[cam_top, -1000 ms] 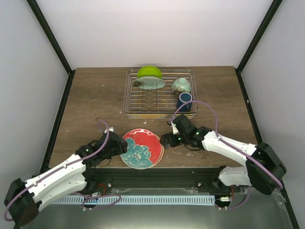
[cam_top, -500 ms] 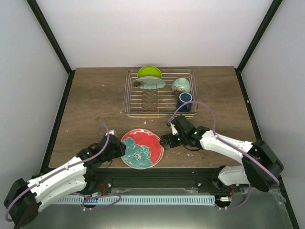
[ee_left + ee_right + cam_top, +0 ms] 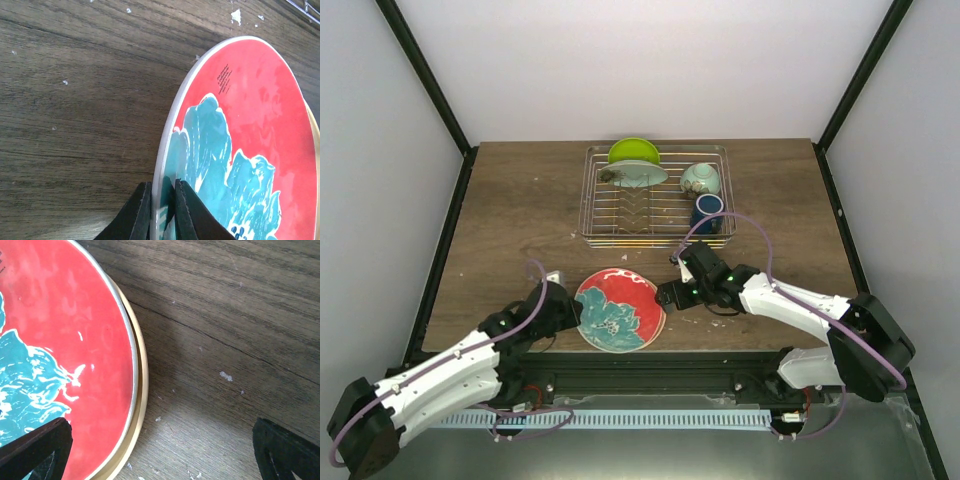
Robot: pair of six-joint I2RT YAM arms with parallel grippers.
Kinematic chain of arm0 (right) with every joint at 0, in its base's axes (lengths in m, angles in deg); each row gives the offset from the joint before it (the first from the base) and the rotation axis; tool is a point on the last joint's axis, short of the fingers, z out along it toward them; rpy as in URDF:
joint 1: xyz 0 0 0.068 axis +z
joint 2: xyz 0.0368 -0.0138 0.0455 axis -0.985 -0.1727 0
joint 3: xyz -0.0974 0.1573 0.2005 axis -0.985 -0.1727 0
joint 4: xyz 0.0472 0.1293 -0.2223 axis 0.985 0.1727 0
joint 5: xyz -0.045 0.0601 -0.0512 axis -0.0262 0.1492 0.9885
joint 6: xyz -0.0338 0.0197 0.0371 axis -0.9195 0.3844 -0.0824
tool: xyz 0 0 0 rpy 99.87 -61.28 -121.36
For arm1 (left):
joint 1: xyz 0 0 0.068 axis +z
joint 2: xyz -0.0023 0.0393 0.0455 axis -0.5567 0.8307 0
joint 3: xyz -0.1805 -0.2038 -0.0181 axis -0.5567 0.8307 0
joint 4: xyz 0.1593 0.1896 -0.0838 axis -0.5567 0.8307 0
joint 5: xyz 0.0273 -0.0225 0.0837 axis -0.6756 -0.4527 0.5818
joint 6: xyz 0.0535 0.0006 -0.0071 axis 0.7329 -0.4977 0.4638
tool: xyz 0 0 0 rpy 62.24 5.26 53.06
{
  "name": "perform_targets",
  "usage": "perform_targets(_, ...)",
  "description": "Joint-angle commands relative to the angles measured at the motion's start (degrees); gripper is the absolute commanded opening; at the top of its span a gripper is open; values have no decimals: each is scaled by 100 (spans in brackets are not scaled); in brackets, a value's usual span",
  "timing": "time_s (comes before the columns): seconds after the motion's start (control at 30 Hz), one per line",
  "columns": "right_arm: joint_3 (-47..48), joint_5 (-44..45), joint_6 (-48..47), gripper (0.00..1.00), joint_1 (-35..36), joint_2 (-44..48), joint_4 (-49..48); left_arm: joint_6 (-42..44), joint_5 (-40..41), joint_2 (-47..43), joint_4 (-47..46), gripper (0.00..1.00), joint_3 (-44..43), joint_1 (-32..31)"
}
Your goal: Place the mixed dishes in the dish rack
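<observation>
The red plate (image 3: pixel 620 310) with a teal floral pattern lies on top of a peach-tan plate (image 3: pixel 143 385) near the table's front edge. My left gripper (image 3: pixel 572 312) is shut on the red plate's left rim. In the left wrist view both fingers (image 3: pixel 162 200) clamp the white edge of the red plate (image 3: pixel 250 125). My right gripper (image 3: pixel 666 293) hovers open at the plates' right edge, its fingers (image 3: pixel 160 440) spread wide, one over the red plate and one over bare wood. The dish rack (image 3: pixel 620 225) stands behind, holding a lime-green plate (image 3: pixel 633 151), a pale mint dish (image 3: pixel 640 175), a pale bowl (image 3: pixel 701 179) and a dark-blue mug (image 3: pixel 708 212).
The wooden table (image 3: pixel 520 210) carries small white crumbs around the plates. Black frame posts and white walls close in the sides and the back. The rack's front rows of dividers hold nothing.
My left gripper has closed onto the red plate's left rim, and the arm has edged slightly right. The right arm has hardly moved.
</observation>
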Motion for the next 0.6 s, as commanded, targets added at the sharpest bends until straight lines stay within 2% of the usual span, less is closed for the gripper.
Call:
perform_targets(0.0,-42,45,60,100,-7,42,-61,137,55,-167,195,9,-132,-16)
perform_targets(0.33,-112,28,84,100,-7,315,-46,182,244,-1110,1115,0,-560,-19)
perform_targets(0.57,-237,-465,162,100,-7,588,-329,248,-322,-1270,528,0,-454,-15)
